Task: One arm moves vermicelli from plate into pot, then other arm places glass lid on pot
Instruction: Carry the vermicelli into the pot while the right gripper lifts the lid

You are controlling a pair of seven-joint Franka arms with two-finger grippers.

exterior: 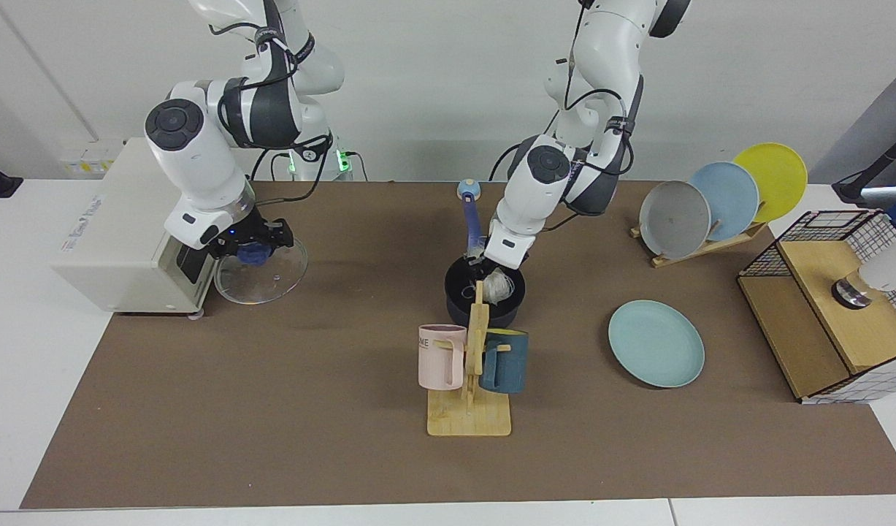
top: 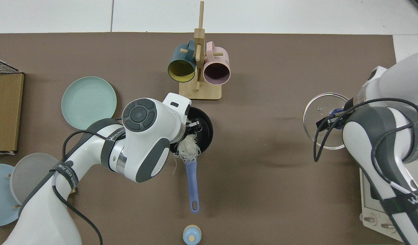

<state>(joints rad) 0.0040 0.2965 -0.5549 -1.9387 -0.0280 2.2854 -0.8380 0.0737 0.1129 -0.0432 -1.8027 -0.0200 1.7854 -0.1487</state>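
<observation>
Hanging in a loose whitish tangle, the vermicelli [exterior: 498, 286] is inside the pot's mouth, directly under the left gripper [exterior: 489, 272], with some threads spilling over the rim on the handle side in the top view [top: 187, 151]. The left gripper is lowered into the pot [exterior: 456, 288], and whether its fingers are apart or together around the noodles I cannot tell, because the wrist covers them. The pot [top: 206, 131] stands on the brown surface [exterior: 272, 409], and its long blue handle [top: 192, 185] points away from the gripper toward the arms' bases. In front of the pot, on the camera side of the facing view, stands a wooden mug rack [exterior: 471, 394] with a pink mug [exterior: 440, 356] and a dark blue mug [exterior: 504, 360]. The teal plate [exterior: 656, 342] lies bare on the surface, well apart from the left gripper, on the side away from the other arm. Far from the pot, the right gripper [exterior: 252, 248] is closed on the blue knob of the glass lid [exterior: 261, 274] and holds it tilted, just beside a white appliance [exterior: 119, 234]. A rack with a grey plate [exterior: 674, 218], a sky-blue plate [exterior: 726, 197] and a yellow plate [exterior: 772, 179] stands beyond the teal plate.
</observation>
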